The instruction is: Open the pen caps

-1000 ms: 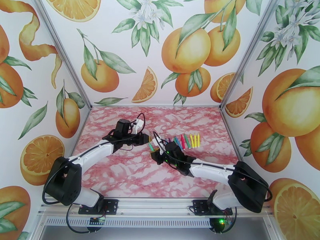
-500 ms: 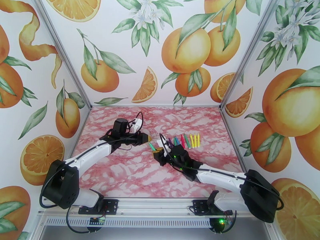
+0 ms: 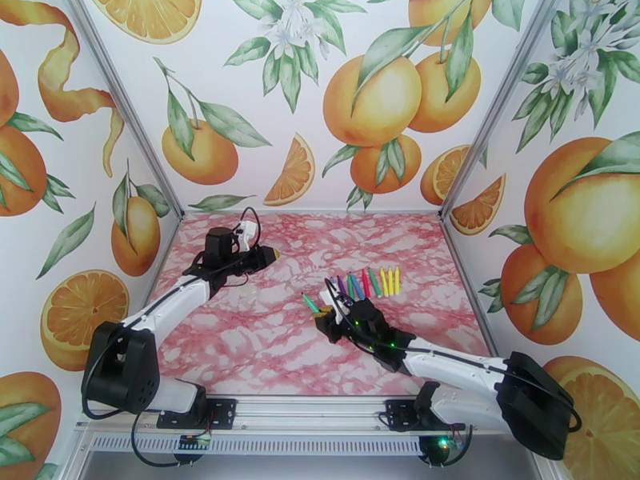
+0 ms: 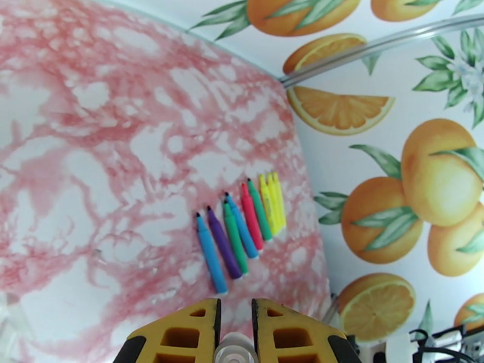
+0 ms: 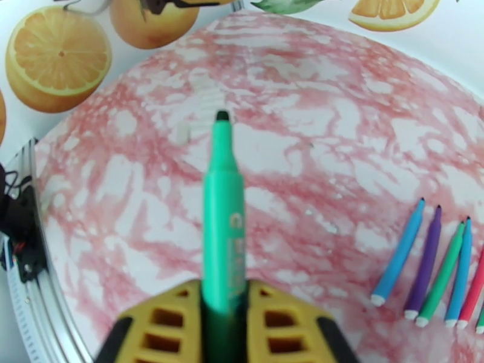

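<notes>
Wrist views show clear cap (image 4: 235, 351), green marker (image 5: 222, 225) clamped.

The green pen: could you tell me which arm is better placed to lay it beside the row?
Right: the right pincer grips the green pen, near the row; the left pincer sits farther away.

The right gripper (image 5: 224, 293) is clamping a green marker (image 5: 222, 201) between its yellow jaws, its dark tip pointing toward the bench (image 5: 339, 134) edge under the orange-print wall (image 5: 57, 52). More markers (image 5: 426, 261) are lying side by side, well apart from it.
</notes>
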Available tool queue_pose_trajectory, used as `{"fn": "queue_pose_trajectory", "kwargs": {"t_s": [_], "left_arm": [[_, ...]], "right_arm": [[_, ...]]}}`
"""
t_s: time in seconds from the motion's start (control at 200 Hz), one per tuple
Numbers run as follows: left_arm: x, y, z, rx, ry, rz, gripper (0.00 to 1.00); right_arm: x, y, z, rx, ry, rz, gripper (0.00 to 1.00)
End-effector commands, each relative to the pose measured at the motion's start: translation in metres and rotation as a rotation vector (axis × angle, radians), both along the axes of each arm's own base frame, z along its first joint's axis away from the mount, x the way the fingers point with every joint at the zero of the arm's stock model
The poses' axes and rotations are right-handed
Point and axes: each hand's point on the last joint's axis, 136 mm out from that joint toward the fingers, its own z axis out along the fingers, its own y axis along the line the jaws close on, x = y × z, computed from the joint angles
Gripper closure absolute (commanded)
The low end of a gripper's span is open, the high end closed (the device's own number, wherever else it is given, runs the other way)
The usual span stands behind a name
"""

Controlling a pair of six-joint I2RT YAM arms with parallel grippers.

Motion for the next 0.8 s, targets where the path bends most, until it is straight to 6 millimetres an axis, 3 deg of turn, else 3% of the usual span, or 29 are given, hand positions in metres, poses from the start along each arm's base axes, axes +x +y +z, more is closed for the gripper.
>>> {"fn": "queue_pose_trajectory", "kwargs": {"t_s": [0.0,0.085,0.345,0.796], "left_arm": [[-0.001,0.006,0.001,0.117,-0.019,-0.008,1.00],[-0.008,0.009,-0.008,0.218,0.002,-0.021,1.00],[-0.028,0.020,-0.046,0.488,0.089,-0.062,1.00],[-0.030,0.039,-0.109,0.710,0.206,-0.077,1.00]], "right_arm": [[0.026,-0.014,0.003,-0.077,-0.031,-0.148,1.00],[0.040,-0.018,-0.001,-0.122,-0.019,-0.216,1.00],[0.072,-0.007,-0.020,-0.186,0.077,-0.316,1.00],[0.105,-0.008,-0.060,-0.339,0.164,-0.471,1.00]]}}
